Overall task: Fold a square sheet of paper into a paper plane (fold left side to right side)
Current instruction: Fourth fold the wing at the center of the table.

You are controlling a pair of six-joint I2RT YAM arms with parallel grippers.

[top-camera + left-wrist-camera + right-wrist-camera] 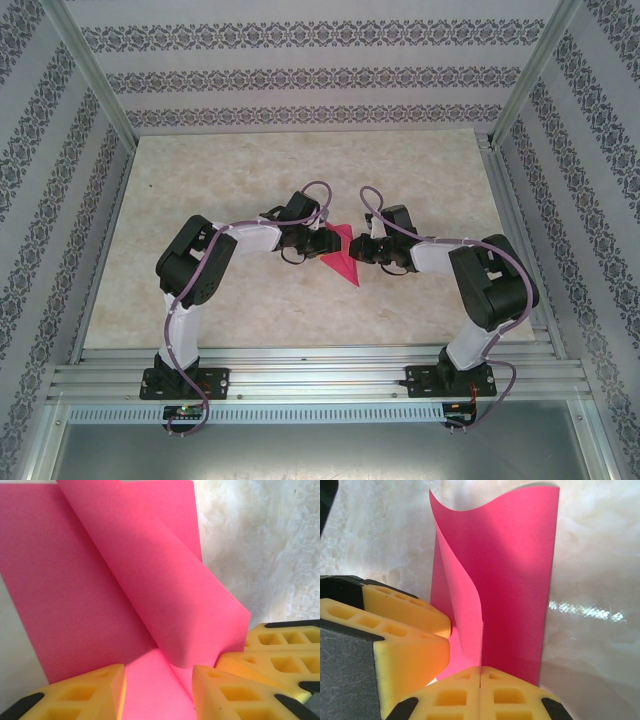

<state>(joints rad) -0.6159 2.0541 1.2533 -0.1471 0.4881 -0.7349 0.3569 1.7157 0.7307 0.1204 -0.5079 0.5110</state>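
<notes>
Bright pink-magenta thin paper sheet (342,258) sits mid-way across the pale marbled tabletop (200,180), between the two wrists, which meet over it.

Sheet state: partly folded. One part is flat on the table; one flap is lifted and curls over in a soft roll, not creased flat.

Left gripper (159,674): yellow ribbed fingers stand apart over the flat part of the sheet. The base of the raised flap runs up from the gap between them. No pinch seen.

Right gripper (480,674): fingers pressed together, with the flap's lower edge caught in the seam between them. The flap rises curved above them.

The two grippers are just beside each other.
</notes>
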